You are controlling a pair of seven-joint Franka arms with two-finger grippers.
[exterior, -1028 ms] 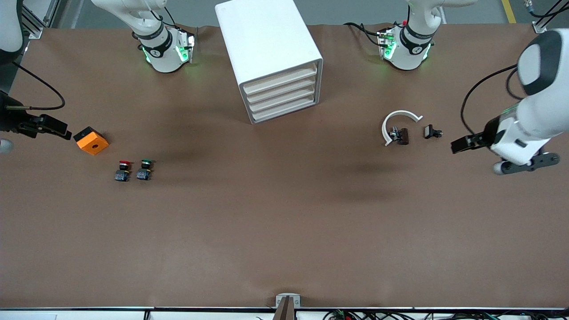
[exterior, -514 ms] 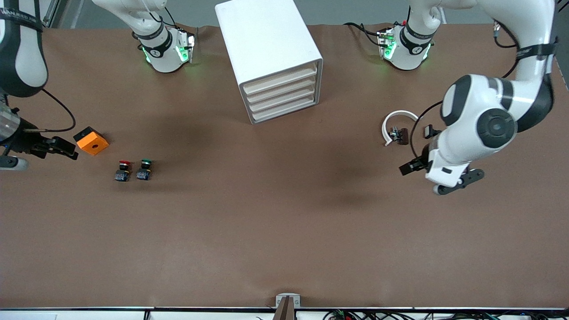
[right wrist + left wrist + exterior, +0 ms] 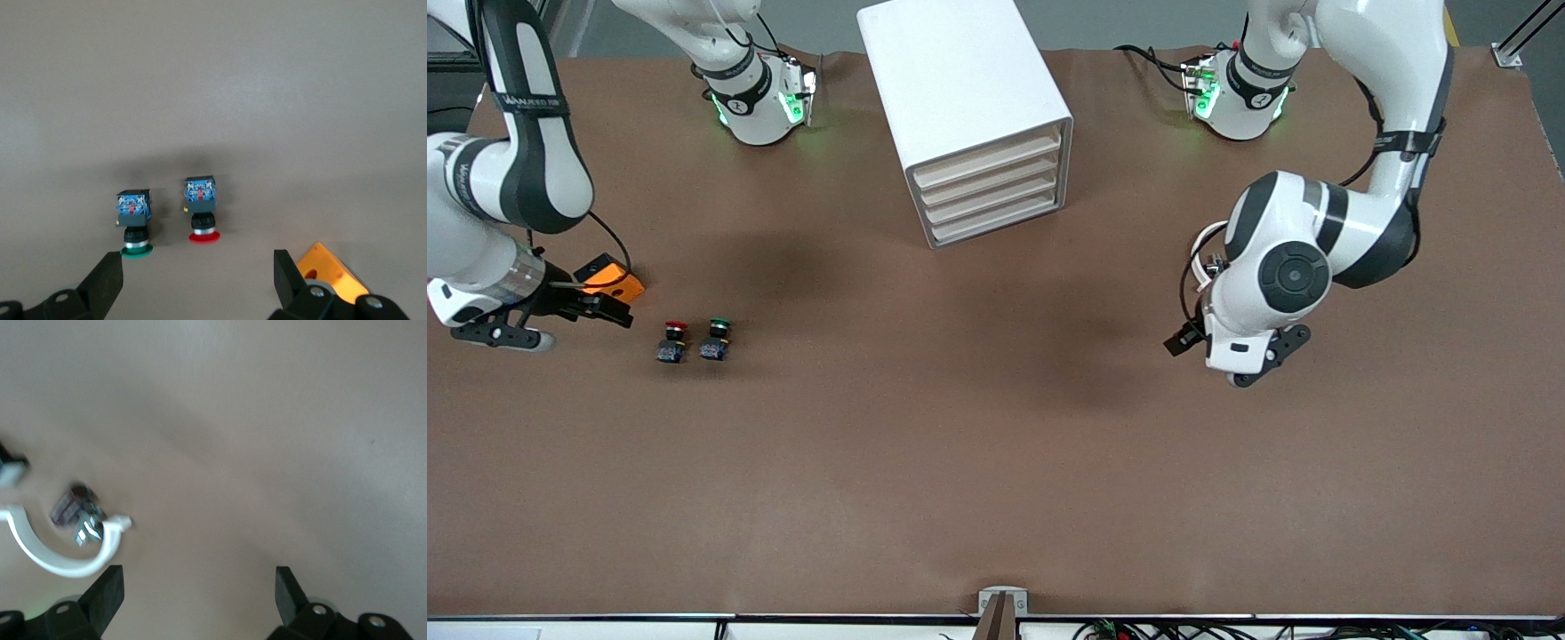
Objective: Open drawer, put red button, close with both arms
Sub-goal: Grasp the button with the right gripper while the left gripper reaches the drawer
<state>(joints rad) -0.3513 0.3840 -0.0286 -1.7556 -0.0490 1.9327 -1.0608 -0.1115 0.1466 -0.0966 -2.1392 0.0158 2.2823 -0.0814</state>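
The white cabinet (image 3: 960, 98) stands at the table's back middle, and its topmost drawer (image 3: 985, 162) is shut like the three below it. The red button (image 3: 675, 339) (image 3: 202, 215) lies on the brown table toward the right arm's end, beside a green-capped one (image 3: 716, 337) (image 3: 134, 223). My right gripper (image 3: 609, 309) (image 3: 198, 270) hovers open close by the red button, partly over an orange block, with nothing between its fingers. My left gripper (image 3: 1183, 342) (image 3: 198, 585) hangs open and empty over bare table, next to a white ring.
The orange block (image 3: 612, 274) (image 3: 325, 270) with a hole sits under the right gripper. A white C-shaped ring (image 3: 1197, 246) (image 3: 57, 553) and a small brown part (image 3: 69, 507) lie toward the left arm's end, mostly hidden under the left arm. Both arm bases stand beside the cabinet.
Both arms have swung in from the table's ends. The left gripper crossed over the white ring toward the middle. The right gripper came over the orange block toward the buttons.
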